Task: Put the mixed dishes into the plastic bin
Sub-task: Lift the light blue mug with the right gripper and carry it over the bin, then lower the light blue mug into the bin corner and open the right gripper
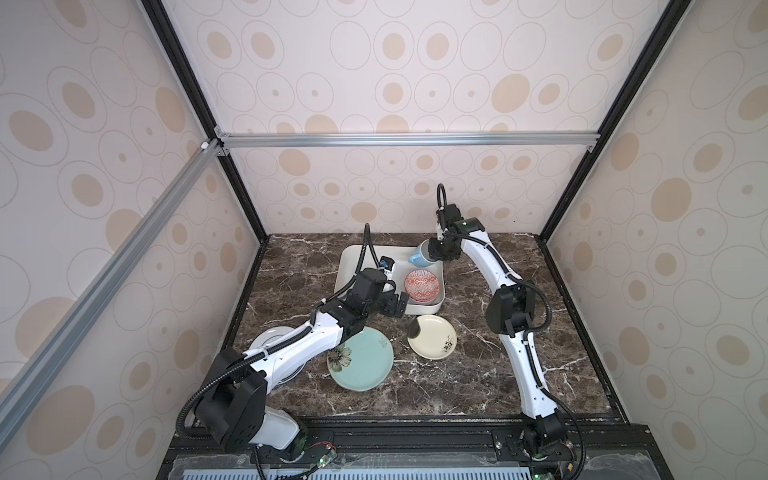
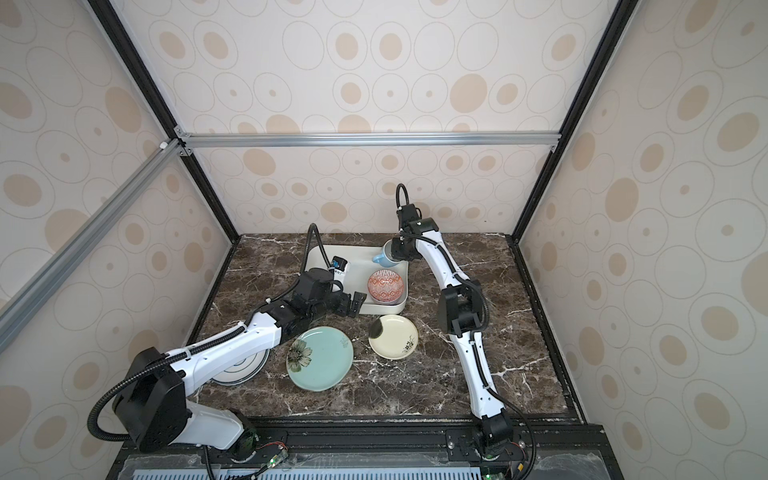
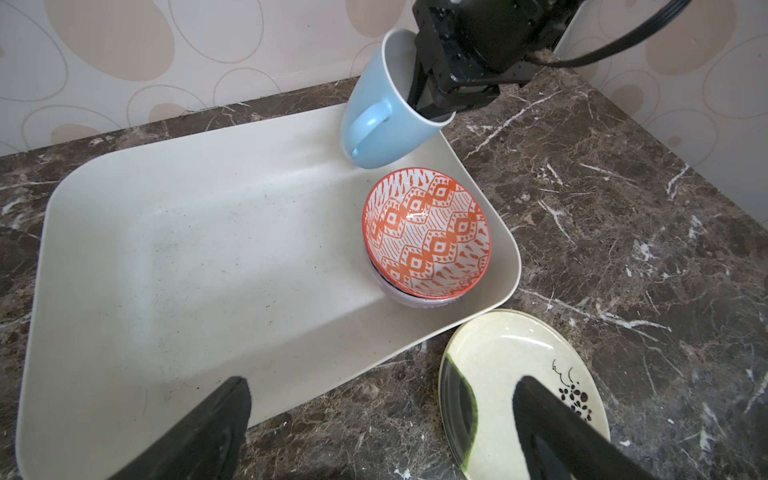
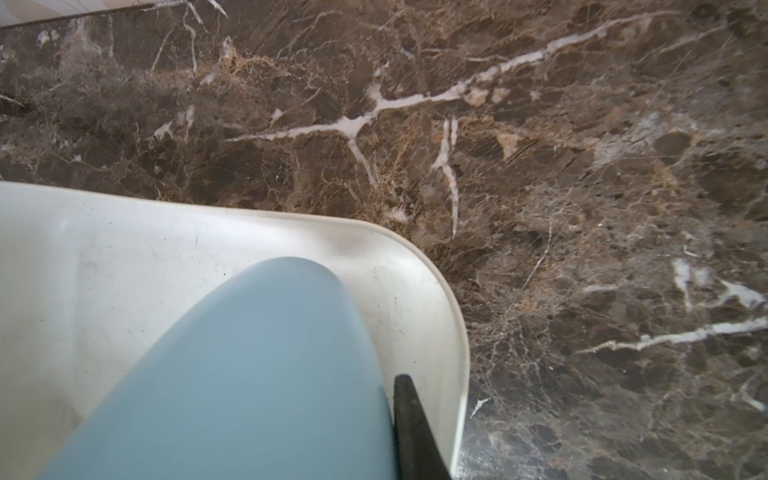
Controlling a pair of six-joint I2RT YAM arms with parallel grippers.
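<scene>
Right end effector (image 3: 432, 109) pinches rim of light-blue ceramic mug (image 3: 376, 124), tilted over far corner of white plastic bin (image 3: 199, 249) | left end effector (image 3: 382, 384) wide open, empty, at bin's near edge | bin floor mostly bare | lavender bowl (image 3: 399, 297) under red-patterned bowl (image 3: 426, 239): left wrist view only.

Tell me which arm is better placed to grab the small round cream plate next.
Left: the open left gripper hovers beside the small cream plate; the right gripper is shut on the light-blue ceramic mug.
</scene>
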